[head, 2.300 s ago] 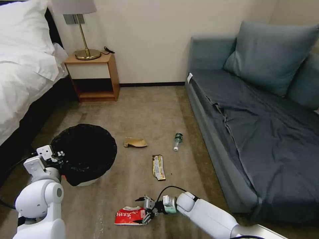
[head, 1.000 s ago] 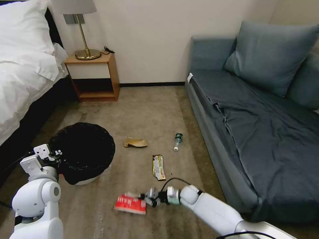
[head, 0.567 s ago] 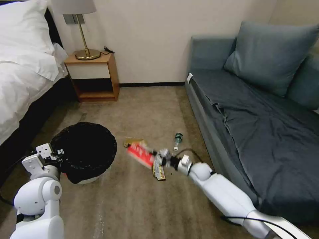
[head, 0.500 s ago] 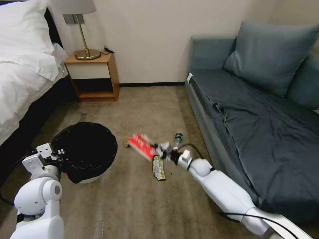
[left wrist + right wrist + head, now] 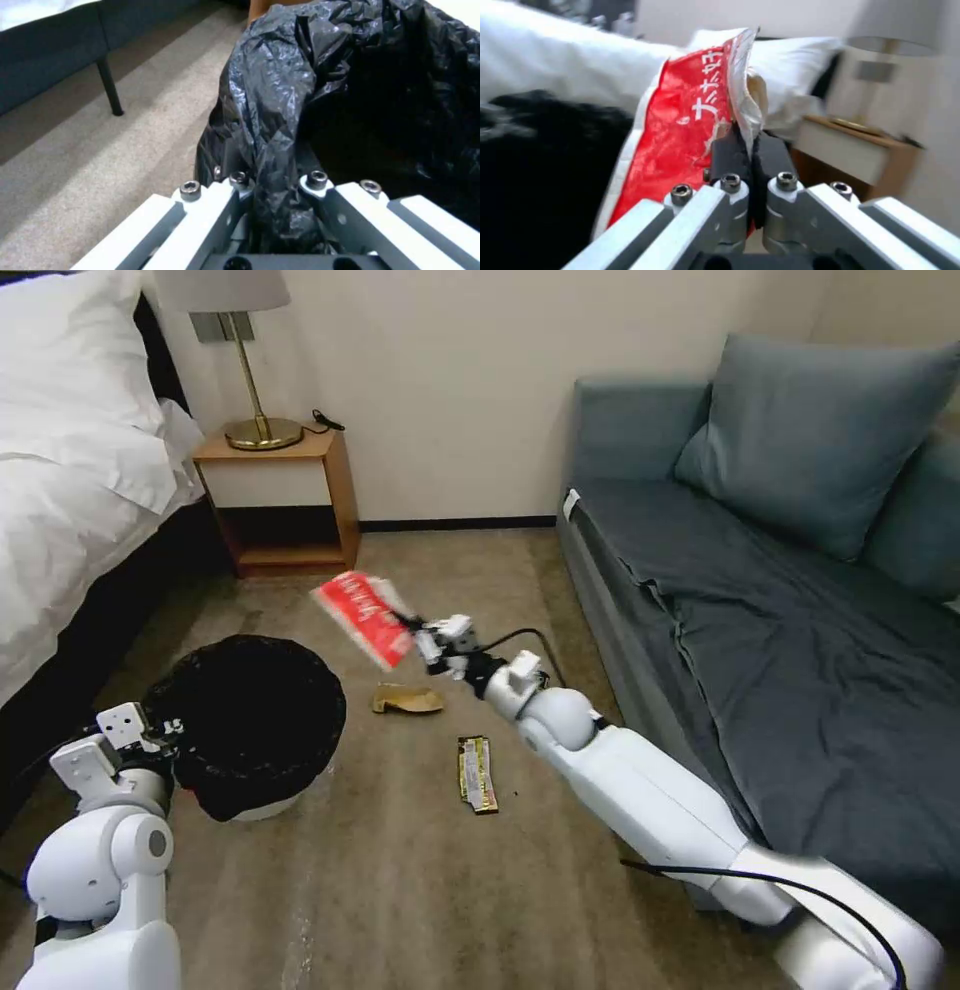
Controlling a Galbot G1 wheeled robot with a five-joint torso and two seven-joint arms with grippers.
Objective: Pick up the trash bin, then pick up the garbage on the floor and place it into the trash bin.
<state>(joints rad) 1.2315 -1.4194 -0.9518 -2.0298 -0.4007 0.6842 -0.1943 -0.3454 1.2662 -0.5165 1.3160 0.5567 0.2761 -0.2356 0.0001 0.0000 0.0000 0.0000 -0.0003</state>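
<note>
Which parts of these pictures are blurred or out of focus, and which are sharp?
Right wrist view: the snack packet and right gripper are sharp, the lamp and pillow behind blurred. Left wrist view: the trash bin liner shines with glare. Head view: mostly sharp, but the red packet is blurred.

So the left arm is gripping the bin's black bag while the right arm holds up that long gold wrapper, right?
Not quite. The right tool holds up the red-and-white snack packet, as the head view shows; the gold wrapper lies on the carpet. The rest is right: the left tool is gripping the black bag at the rim of the trash bin.
</note>
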